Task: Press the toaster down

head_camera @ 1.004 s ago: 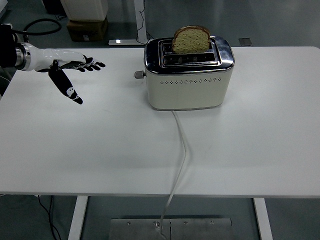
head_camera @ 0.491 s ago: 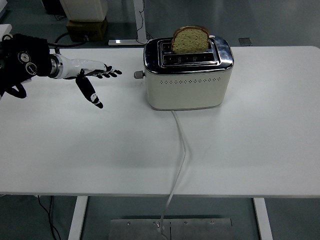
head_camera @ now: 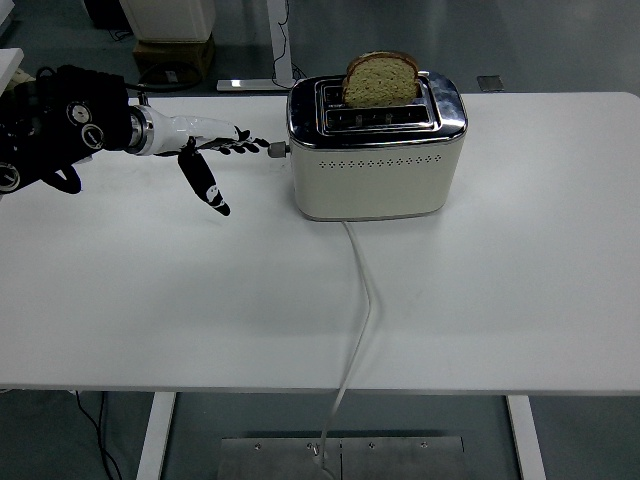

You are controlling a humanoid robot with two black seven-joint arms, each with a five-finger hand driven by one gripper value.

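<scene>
A cream and chrome toaster (head_camera: 375,150) stands at the table's back middle. A slice of brown bread (head_camera: 381,78) sticks up out of its top slot. Its lever knob (head_camera: 276,150) juts from the left end, in the raised position. My left hand (head_camera: 222,155) reaches in from the left, fingers spread and flat, thumb pointing down. Its fingertips (head_camera: 258,146) are just left of the knob, almost touching it. The hand holds nothing.
The toaster's white cord (head_camera: 362,300) runs from its front across the table (head_camera: 500,300) and over the near edge. A cardboard box (head_camera: 172,55) sits on the floor behind the table at the left.
My left arm has moved steadily to the right over the table. Its fingertips have gone from well left of the toaster to right beside the lever knob. The toaster and bread are unmoved.
</scene>
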